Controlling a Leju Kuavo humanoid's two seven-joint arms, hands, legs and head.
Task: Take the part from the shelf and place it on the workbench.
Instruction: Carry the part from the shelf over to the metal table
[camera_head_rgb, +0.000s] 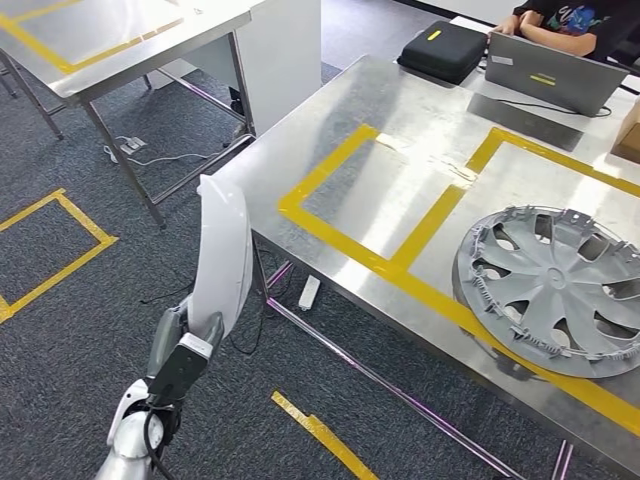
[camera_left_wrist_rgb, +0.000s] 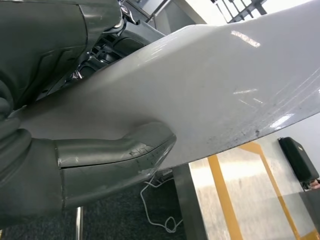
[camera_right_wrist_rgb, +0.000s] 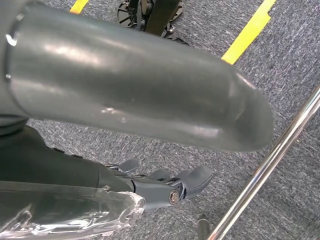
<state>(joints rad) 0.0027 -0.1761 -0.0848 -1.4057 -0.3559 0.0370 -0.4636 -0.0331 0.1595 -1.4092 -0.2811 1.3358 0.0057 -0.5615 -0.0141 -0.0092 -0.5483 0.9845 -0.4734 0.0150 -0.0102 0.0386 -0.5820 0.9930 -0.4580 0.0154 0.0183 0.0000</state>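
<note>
The left hand (camera_head_rgb: 177, 360), low in the frame's left, grips the white curved panel (camera_head_rgb: 223, 250) upright over the carpet, with the steel workbench (camera_head_rgb: 355, 190) to its right; the right hand's (camera_right_wrist_rgb: 166, 187) fingers are spread, holding nothing.

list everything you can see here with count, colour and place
white part: 1, glossy white, curved panel, held off the near left corner of the workbench
workbench: 1, bare steel with yellow tape rectangles, centre and right
wheel cover: 1, grey, lying flat on the workbench at the right
laptop: 1, grey, far end of the workbench
black case: 1, black with a yellow mark, beside the laptop
cardboard box: 1, brown, far right edge, mostly cut off
second table: 1, steel with yellow tape, upper left
floor tape: yellow lines on grey carpet
person: 1, dark top, behind the laptop
left hand: 1, grey, holds the white part
right hand: 1, grey, above the carpet, nothing plainly in it
</note>
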